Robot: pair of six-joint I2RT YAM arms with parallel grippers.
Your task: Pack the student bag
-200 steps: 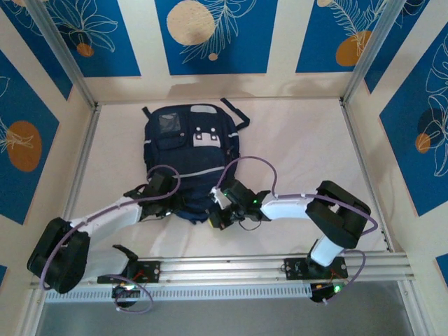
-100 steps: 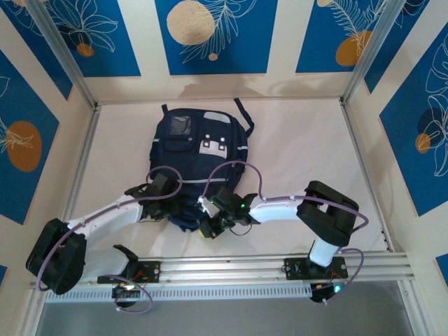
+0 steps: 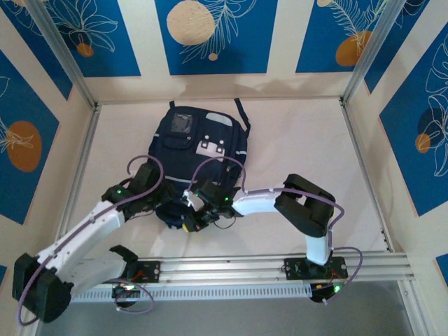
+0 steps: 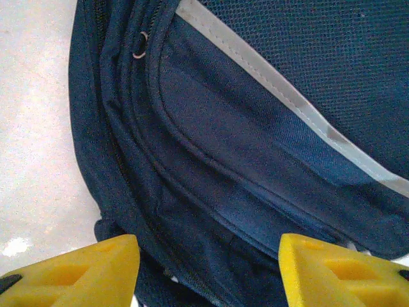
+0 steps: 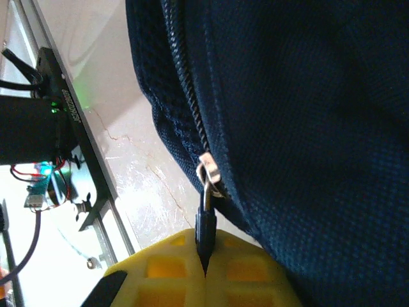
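Note:
The student bag (image 3: 203,143), navy with grey stripes, lies front-up in the middle of the table. At its near edge my right gripper (image 3: 189,222) is shut on the black zipper pull (image 5: 204,233). In the right wrist view the yellow pads (image 5: 160,275) meet around the pull, just below the metal slider (image 5: 209,171) on the zip line. My left gripper (image 3: 161,195) hovers over the bag's near left corner. Its yellow fingertips (image 4: 70,275) stand wide apart with the bag's seams and grey stripe (image 4: 287,96) beyond them, and nothing is gripped.
The white table (image 3: 301,154) is boxed in by patterned walls and aluminium posts. A metal rail (image 3: 231,266) carrying both arm bases runs along the near edge, close behind the right gripper. Bag straps (image 3: 241,112) trail at the far side.
My right gripper has drawn the zipper pull leftward along the bag's near edge. My left gripper has opened and let go of the bag. The bag's top has swung right.

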